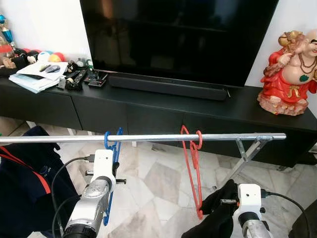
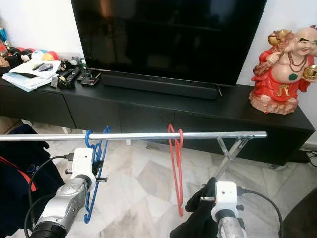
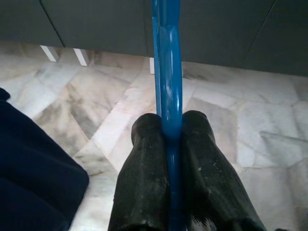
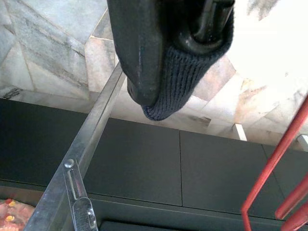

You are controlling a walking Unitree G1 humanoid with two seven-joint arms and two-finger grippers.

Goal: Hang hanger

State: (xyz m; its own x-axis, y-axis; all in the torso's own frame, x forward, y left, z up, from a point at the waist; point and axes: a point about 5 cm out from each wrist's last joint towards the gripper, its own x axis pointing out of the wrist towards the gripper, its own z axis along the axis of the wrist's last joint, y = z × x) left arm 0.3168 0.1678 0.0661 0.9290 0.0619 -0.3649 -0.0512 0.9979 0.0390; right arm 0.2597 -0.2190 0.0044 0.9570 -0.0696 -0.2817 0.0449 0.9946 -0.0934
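A silver rail [image 1: 148,137] runs across in front of me at chest height. A blue hanger [image 1: 113,148] hangs by its hook over the rail on the left. My left gripper [image 3: 169,122] is shut on its blue bar [image 3: 167,72], just below the rail. A red hanger [image 1: 193,168] hangs near the rail's middle, free of both grippers. Lower right, my right gripper [image 4: 168,91] is shut on a black knit garment [image 1: 218,208], whose cloth wraps over one finger [image 4: 137,48]. That gripper sits below the rail, beside the red hanger [image 4: 274,163].
Behind the rail stand a black TV console [image 1: 148,106], a TV [image 1: 178,34] and a soundbar [image 1: 168,87]. A red figurine [image 1: 292,74] stands on the console's right end, remotes and papers [image 1: 44,74] on its left. A dark garment [image 1: 25,183] hangs left. A slanted brace [image 1: 247,151] holds the rail's right end.
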